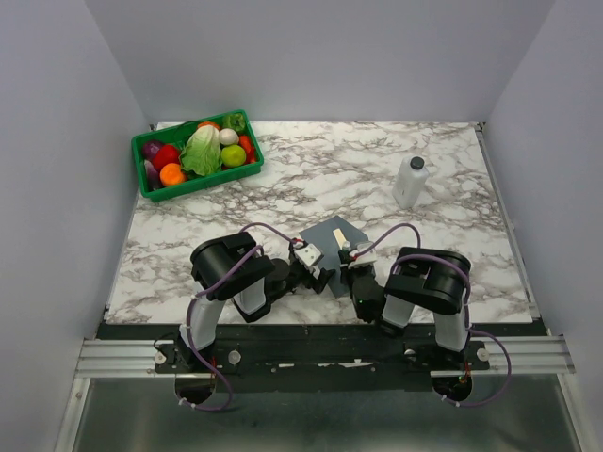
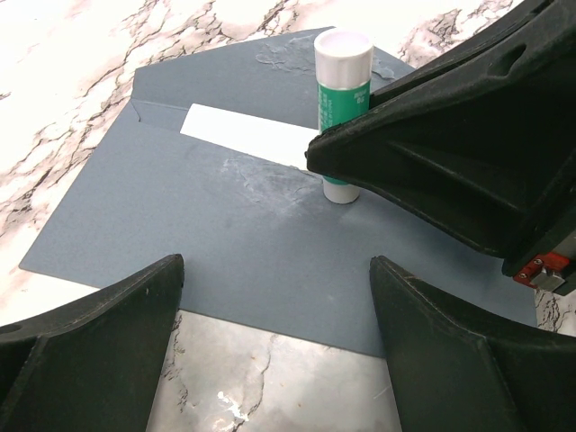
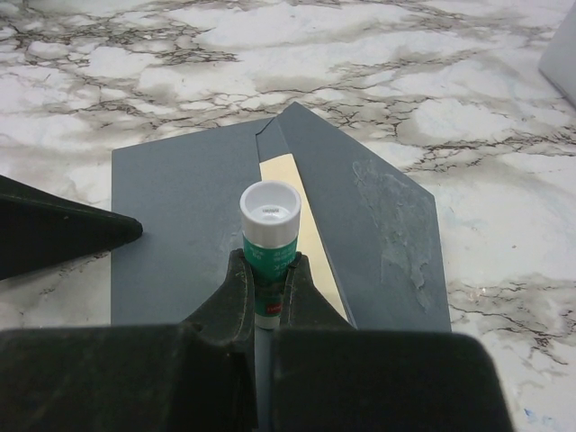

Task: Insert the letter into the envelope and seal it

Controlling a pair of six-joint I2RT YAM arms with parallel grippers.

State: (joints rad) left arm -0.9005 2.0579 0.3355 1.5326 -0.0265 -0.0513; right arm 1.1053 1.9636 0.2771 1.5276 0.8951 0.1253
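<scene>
Right gripper [image 3: 267, 281] clamping white-and-green glue stick [image 3: 270, 229] upright, lower end on slate-grey paper envelope [image 3: 175, 225], probably gluing for seal. Cream-tan paper letter [image 3: 313, 247] lying inside envelope, strip showing beside open, smeared flap [image 3: 378, 207]. Left gripper [image 2: 274, 279] hovering wide open, empty, over envelope's near edge, likely waiting to steady.

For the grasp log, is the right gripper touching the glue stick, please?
Touching. The right wrist view shows the right gripper pinching the glue stick from both sides.
</scene>
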